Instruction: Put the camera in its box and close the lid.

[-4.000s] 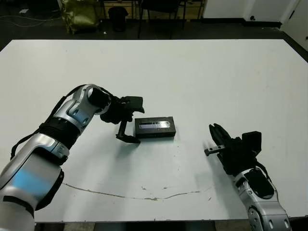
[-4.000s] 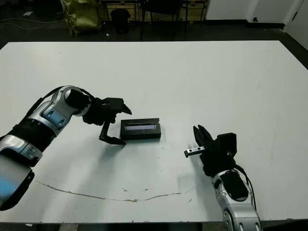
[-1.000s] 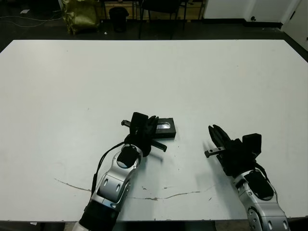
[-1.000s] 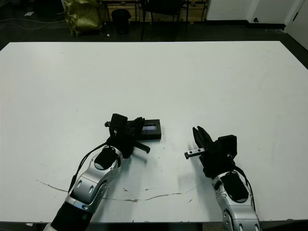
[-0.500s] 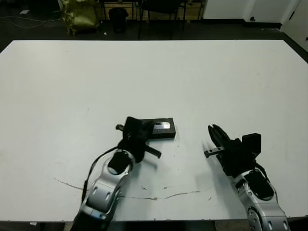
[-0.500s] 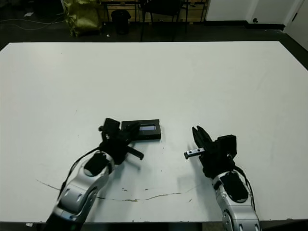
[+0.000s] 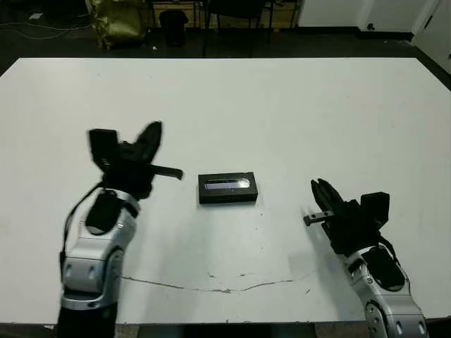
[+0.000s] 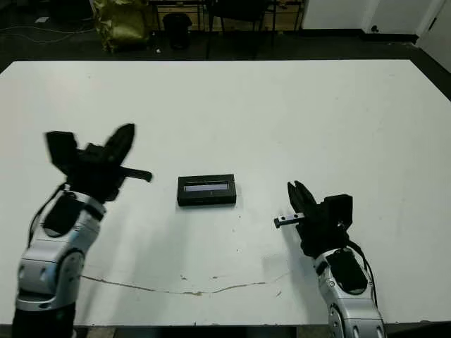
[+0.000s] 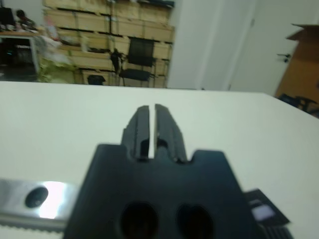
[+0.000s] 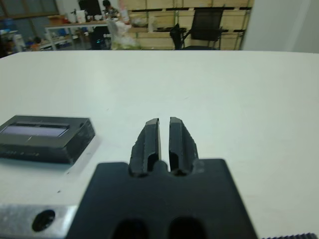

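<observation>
Lid-topped box (image 7: 227, 188) sits alone near the middle of the white table (image 7: 282, 105), its grey-lavender stripe facing up, and neither arm touches it. The left gripper (image 7: 144, 151) is raised above the table well to the left of the box, its fingers pressed together with only a thin slit between them in the left wrist view, holding nothing. The right gripper (image 8: 297, 204) hangs low over the table to the right of the box, also apart from it, fingers likewise nearly together and empty.

Going outward, no loose camera and no white-lined tray show anywhere on the table. The lid (image 10: 35, 130) lies flat and square on the black body beneath. Judging from that, the camera is most likely inside and the lid is on, so the task looks finished or very nearly so; whether the lid is fully seated cannot be told.
</observation>
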Available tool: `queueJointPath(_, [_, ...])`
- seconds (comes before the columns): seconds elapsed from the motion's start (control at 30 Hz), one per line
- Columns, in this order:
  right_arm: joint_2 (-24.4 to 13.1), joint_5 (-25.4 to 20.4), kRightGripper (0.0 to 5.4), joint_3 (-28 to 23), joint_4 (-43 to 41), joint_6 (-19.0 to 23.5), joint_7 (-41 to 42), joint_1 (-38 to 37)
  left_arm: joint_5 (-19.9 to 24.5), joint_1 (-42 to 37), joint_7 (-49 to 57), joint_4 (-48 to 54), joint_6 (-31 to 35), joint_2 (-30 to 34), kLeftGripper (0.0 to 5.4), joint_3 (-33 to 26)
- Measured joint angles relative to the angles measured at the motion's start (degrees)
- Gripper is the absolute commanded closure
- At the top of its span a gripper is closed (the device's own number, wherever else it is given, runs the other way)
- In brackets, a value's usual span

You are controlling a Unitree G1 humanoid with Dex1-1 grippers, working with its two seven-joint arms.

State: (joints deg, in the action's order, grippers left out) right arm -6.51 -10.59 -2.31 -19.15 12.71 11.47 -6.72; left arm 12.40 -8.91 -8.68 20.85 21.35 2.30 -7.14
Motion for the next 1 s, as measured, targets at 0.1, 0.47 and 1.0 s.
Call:
queueJointPath(0.1, [0.1, -0.1, 5.40, -0.9, -0.9, 1.3, -1.5, 1.2, -0.1, 0.6, -0.8, -3.3, -5.6, 1.2, 5.39, -1.4])
queueJointPath(0.47, [1.5, 0.4, 5.40, -2.5, 0.2, -0.8, -5.9, 5.6, -0.1, 4.7, 0.8, -11.8, -14.8, -0.1, 5.39, -3.4])
queueJointPath(1.0, [3.1, 1.6, 5.40, -3.2, 7.7, -5.1, -8.1, 11.5, 1.1, 3.5, 4.0, -13.8, -12.6, -0.4, 5.39, -2.6])
